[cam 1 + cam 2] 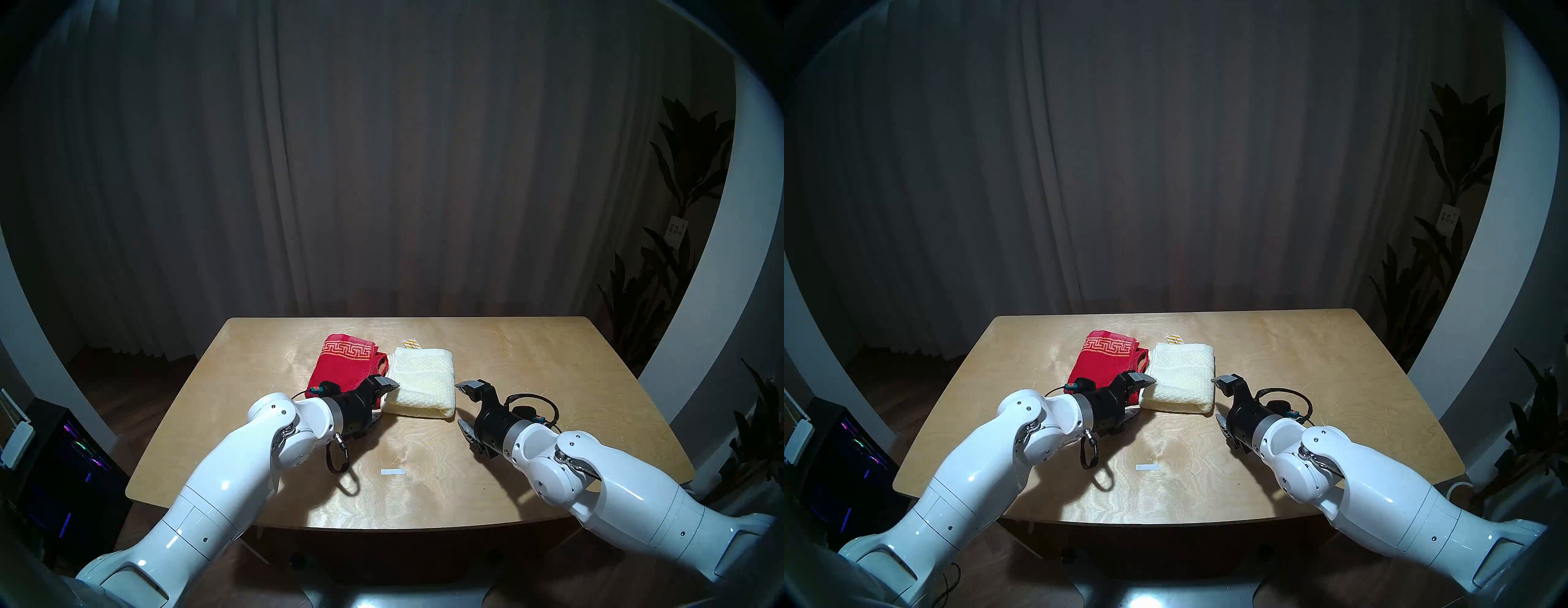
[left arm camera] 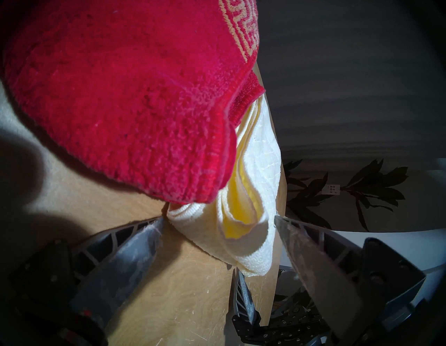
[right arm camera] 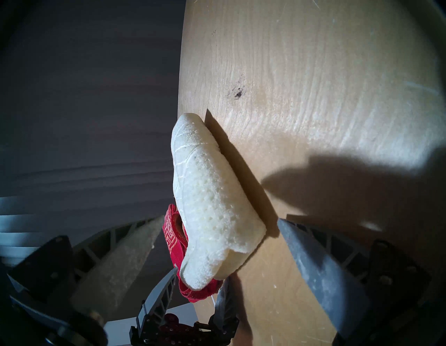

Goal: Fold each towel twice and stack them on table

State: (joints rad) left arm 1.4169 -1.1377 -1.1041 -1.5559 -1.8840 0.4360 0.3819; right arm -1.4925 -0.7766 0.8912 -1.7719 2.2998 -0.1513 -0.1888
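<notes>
Towels are flanked by both tools. The left tool [image 1: 384, 401] stands with its grey ribbed fingers [image 2: 144, 239] spread wide, released, one tip at either side of the near left corner of the folded cream-white dotted terry towel [image 1: 422, 388]; whether the tips touch the cloth cannot be told. The right tool [image 1: 460, 403] is likewise spread and grasps nothing, its fingers [image 3: 311, 256] just beside that towel's near right corner, the lower one close to the wood. The cream-white towel lies flat in layered folds, a small striped paper tag [image 1: 411, 343] at its far edge. Just to its left, touching it along one side, lies the folded bright red terry towel [image 1: 339, 367] with a gold Greek-key border. Both rest side by side, not stacked, on the light plywood surface [image 1: 551, 382], which bears a white tape mark [image 1: 391, 471] nearer the robot.
</notes>
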